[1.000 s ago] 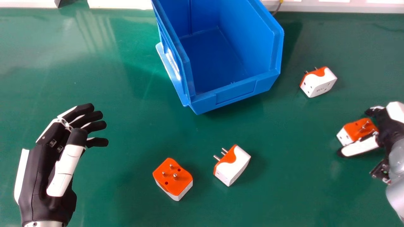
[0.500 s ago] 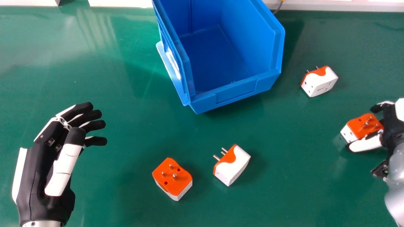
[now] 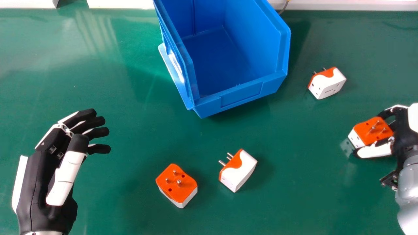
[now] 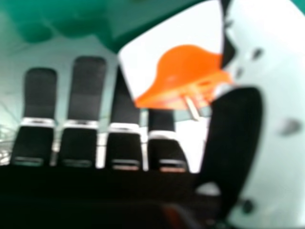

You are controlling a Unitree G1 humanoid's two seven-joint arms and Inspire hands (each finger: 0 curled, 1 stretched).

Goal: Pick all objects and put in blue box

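Right of the blue box (image 3: 241, 94), the right hand (image 3: 402, 138) pinches an orange-and-white plug adapter (image 3: 370, 132) between thumb and fingers; lift it clear of the box's wall before release. The left hand (image 3: 62, 163), left of the box, is relaxed.

Green tabletop (image 3: 137, 120) — glossy, pale strip (image 3: 343, 6) beyond

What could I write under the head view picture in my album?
The robot's right hand holds one plug adapter; three more lie on the green table with a blue box.
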